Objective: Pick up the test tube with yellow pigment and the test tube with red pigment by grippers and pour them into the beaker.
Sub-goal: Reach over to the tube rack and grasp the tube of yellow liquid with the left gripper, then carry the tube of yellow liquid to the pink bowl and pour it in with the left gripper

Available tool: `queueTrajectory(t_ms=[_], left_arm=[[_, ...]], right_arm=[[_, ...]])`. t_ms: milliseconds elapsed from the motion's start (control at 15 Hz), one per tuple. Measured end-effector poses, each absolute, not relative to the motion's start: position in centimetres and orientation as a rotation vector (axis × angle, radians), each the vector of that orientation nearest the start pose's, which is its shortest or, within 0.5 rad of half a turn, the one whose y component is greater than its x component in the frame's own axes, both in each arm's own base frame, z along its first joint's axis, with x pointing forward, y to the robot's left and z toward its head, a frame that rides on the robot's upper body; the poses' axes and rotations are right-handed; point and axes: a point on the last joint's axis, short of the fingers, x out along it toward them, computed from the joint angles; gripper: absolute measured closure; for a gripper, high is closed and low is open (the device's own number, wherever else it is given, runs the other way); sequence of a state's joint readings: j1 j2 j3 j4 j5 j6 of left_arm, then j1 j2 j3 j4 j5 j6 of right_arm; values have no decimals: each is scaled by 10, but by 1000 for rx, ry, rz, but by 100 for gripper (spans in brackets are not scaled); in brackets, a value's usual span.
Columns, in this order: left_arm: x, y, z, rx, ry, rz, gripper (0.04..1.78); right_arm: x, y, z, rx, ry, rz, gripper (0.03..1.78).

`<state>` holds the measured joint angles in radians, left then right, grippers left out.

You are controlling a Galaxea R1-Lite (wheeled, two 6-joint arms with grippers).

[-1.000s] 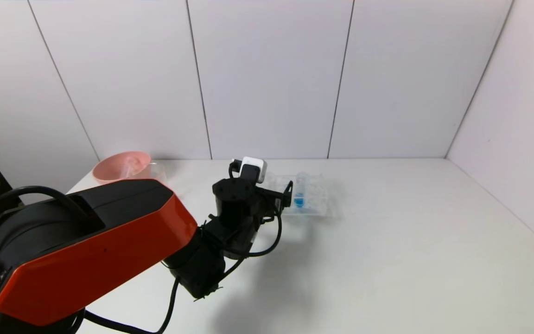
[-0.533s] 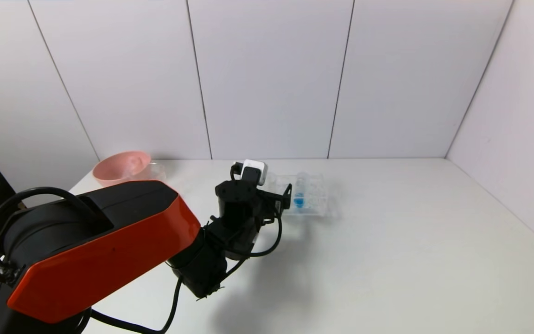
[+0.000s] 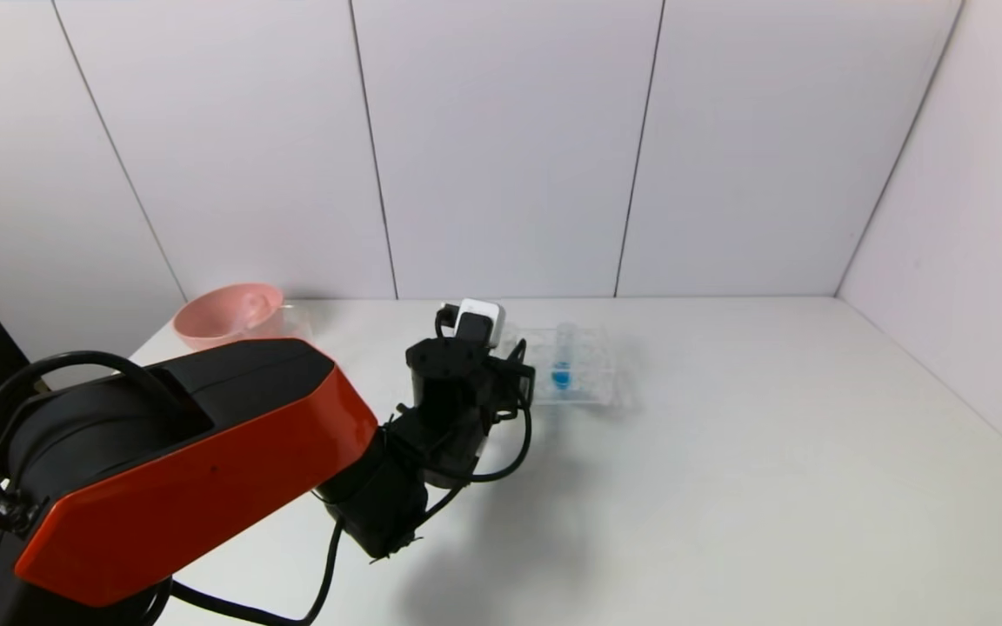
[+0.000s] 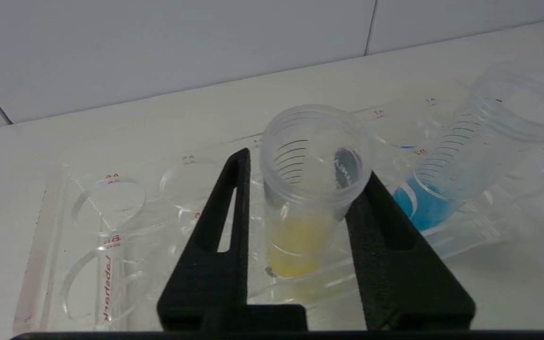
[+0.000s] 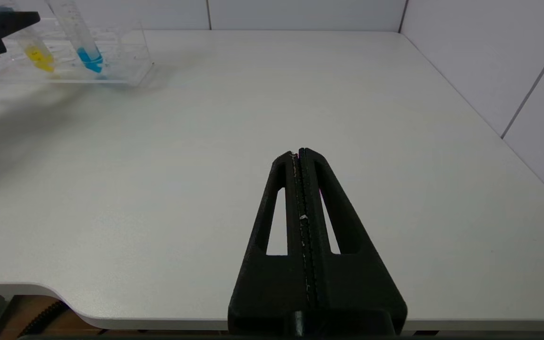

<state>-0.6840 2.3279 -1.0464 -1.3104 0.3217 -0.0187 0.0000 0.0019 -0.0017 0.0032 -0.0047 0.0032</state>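
Yellow tube [image 4: 300, 208], gripped by left tool [image 4: 307, 174]

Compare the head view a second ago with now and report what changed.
The left pincer, open around the rack a second ago, has closed on the slim clear test tube with yellow liquid, which stands in the clear many-holed rack. The arm barely shifted. The tube with blue liquid, the pink bowl and the white table stayed put.
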Motion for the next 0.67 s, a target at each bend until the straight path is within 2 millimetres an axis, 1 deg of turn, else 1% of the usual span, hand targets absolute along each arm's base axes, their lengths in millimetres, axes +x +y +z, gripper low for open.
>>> queueTrajectory(t_ms=[67,133,667], left_arm=[[338,-266,75,-31,-21,-363,133],[338,-266,75,-31,-21,-363,137],[337,-266,75,-31,-21,-363,137]], right_arm=[[-23,0,76,3,3,-4,170],[-23,0,76,3,3,-5,170],[-23,0,76,3,3,-5,170]])
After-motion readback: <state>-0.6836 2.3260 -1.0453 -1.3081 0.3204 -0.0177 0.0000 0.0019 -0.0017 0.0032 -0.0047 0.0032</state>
